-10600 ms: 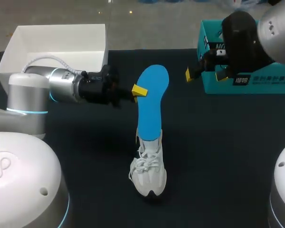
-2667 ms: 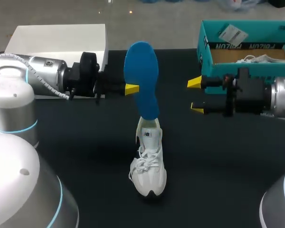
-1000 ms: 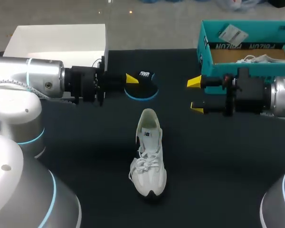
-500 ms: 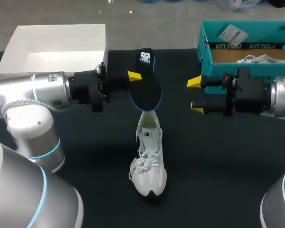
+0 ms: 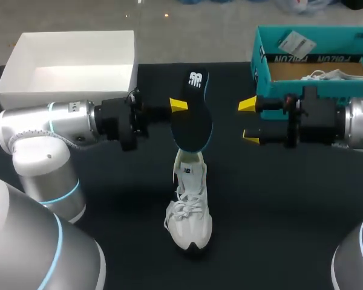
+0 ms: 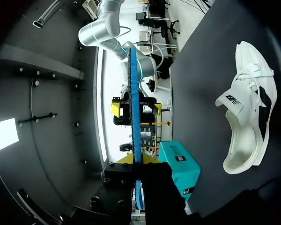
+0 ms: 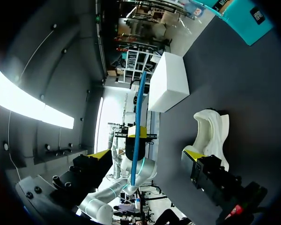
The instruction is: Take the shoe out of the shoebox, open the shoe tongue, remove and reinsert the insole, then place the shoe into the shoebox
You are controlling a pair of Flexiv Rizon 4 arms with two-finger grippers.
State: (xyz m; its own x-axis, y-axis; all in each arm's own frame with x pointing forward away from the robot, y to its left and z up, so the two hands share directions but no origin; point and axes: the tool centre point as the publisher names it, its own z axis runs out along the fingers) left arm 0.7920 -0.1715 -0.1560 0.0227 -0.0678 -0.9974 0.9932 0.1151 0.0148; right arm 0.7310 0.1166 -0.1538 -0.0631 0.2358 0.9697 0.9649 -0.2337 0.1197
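Note:
The white shoe (image 5: 189,208) lies on the black table, toe toward the near edge, tongue pulled up. My left gripper (image 5: 179,106) is shut on the insole (image 5: 192,121), which is held nearly level with its black face showing and its near end high above the shoe's heel opening. In the left wrist view the insole (image 6: 133,112) shows edge-on as a blue strip between the fingers, with the shoe (image 6: 247,110) off to one side. My right gripper (image 5: 249,121) stands open to the right of the insole, holding nothing. From the right wrist the insole (image 7: 137,122) is straight ahead of the right gripper (image 7: 147,157).
The teal shoebox (image 5: 263,66) stands at the back right, with paper and another shoe inside. A white box (image 5: 72,57) stands at the back left. The shoebox (image 6: 180,161) also shows beyond my left gripper.
My left arm has turned the insole from showing its blue face to showing its black one, over the shoe's heel opening. The right arm has moved down.

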